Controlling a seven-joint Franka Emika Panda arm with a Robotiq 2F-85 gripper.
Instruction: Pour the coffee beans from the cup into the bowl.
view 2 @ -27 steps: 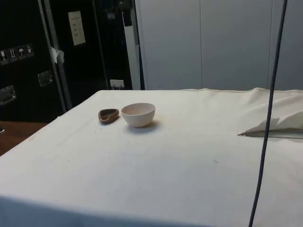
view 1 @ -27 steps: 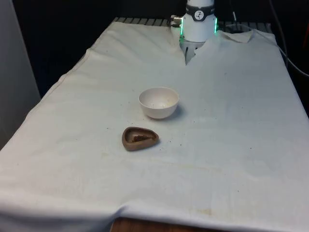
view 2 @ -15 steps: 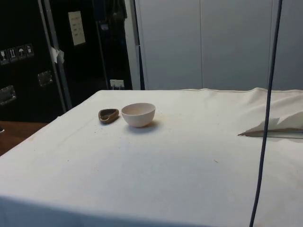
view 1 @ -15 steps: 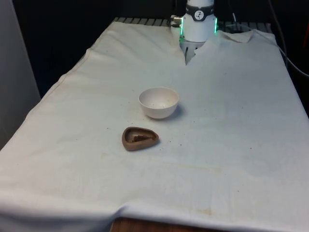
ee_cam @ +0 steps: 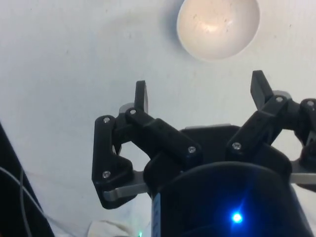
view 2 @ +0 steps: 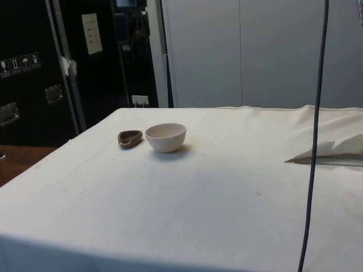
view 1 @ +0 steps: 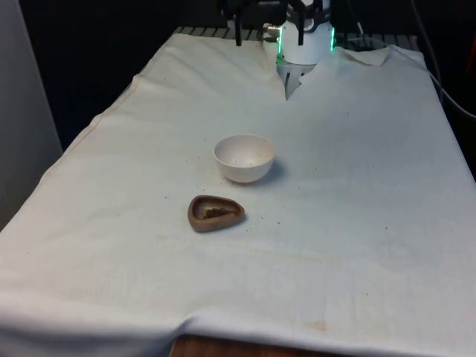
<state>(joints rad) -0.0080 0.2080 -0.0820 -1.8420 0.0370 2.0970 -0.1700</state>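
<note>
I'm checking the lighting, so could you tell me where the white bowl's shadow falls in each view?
Front view: the round white bowl casts a soft shadow toward that view's right on the white cloth. Side view: faint shadow beneath the bowl. Wrist view: soft shadow to the bowl's left.

This is a robotics lab or test room, not a home or kitchen. A table draped in a plain white cloth [view 1: 357, 186] fills most of the front view, with a white robot base [view 1: 305, 33] at the top centre against black curtains [view 1: 97, 44]. In the side view, dark cabinets [view 2: 34, 73] with small stickers and a posted paper notice [view 2: 92, 33] stand at the upper left, plain pale wall panels [view 2: 255, 51] span the upper right, and a dark cable [view 2: 315, 136] hangs down the right side.
</note>
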